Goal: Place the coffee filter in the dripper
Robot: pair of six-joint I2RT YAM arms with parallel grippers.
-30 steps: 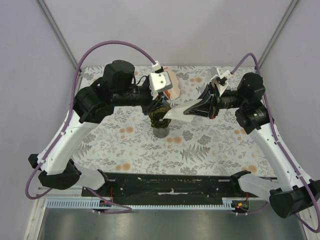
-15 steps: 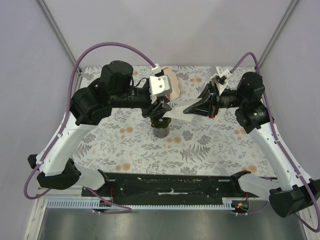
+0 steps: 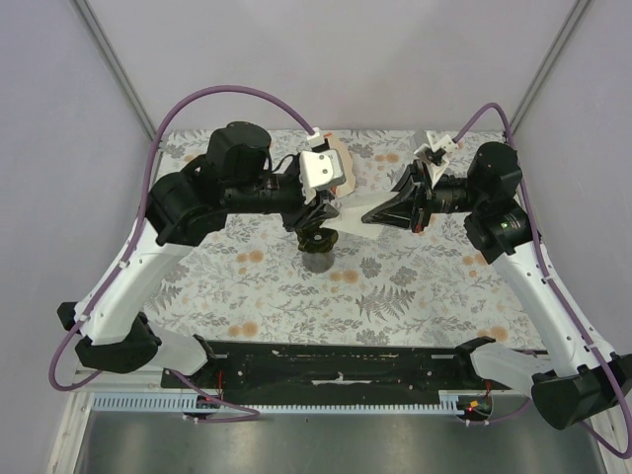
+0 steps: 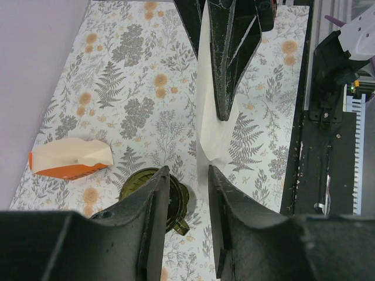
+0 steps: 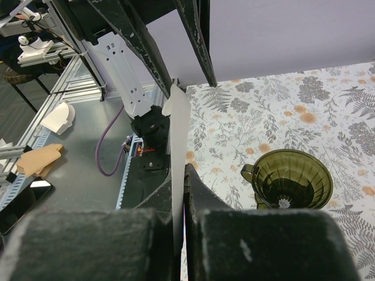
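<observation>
My right gripper [image 5: 181, 170] is shut on the coffee filter [image 5: 176, 129], a thin white paper held edge-on above the table. In the top view the filter [image 3: 348, 221] sticks out leftward from the right gripper [image 3: 368, 217] toward the left gripper [image 3: 324, 210]. The left gripper [image 4: 187, 170] is open; the filter's free end [image 4: 214, 134] hangs just past its right fingertip, not clamped. The dripper [image 4: 176, 202], dark green with a handle, stands below, partly behind the left finger. It shows whole in the right wrist view [image 5: 290, 178] and empty.
An orange-and-cream wedge-shaped pack [image 4: 70, 159] lies on the floral tablecloth behind the dripper, partly under the left wrist [image 3: 343, 178] in the top view. The black base rail [image 3: 336, 360] runs along the near edge. Grey walls close in both sides.
The left gripper's jaws have spread wider and it has stayed nearly in place above the dripper. The right gripper still holds the filter in nearly the same place.
</observation>
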